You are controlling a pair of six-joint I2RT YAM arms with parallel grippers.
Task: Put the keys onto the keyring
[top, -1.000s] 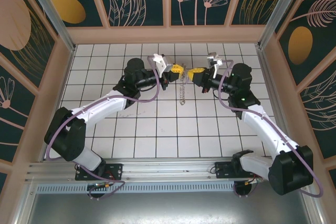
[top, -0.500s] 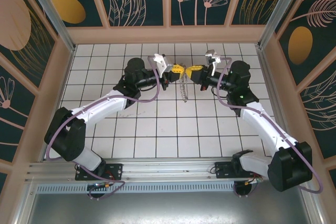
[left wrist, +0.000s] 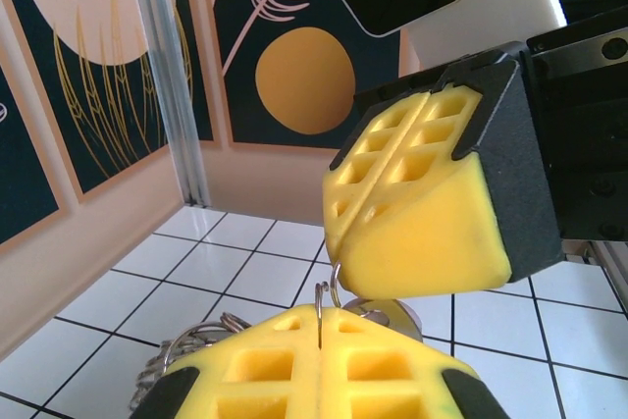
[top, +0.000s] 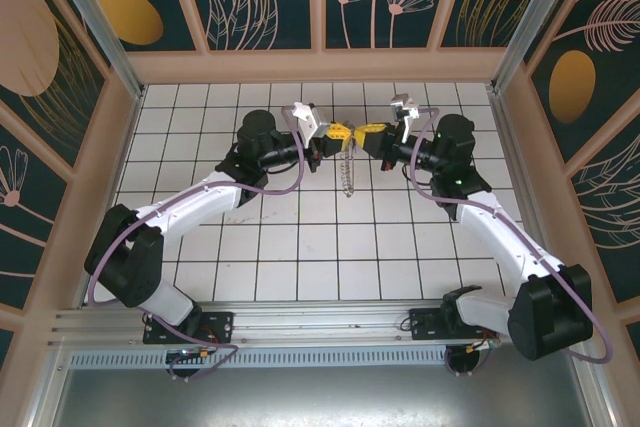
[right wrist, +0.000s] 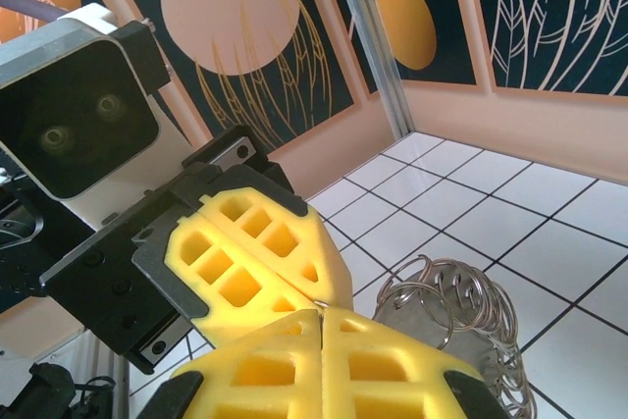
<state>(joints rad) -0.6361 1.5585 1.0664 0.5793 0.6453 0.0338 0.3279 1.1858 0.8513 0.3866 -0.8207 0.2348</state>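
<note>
Looking down from above, I see the left end effector (top: pixel 333 134) and the right end effector (top: pixel 366 132) meeting tip to tip over the far middle of the tiled bench (top: pixel 300 247), both clenched. The keyring (top: pixel 347 173) hangs between them, its chain trailing downward. In the left wrist view a thin wire loop of it rises from the seam of the left pads (left wrist: pixel 265 370). The right tip touches that loop, possibly gripping it.
</note>
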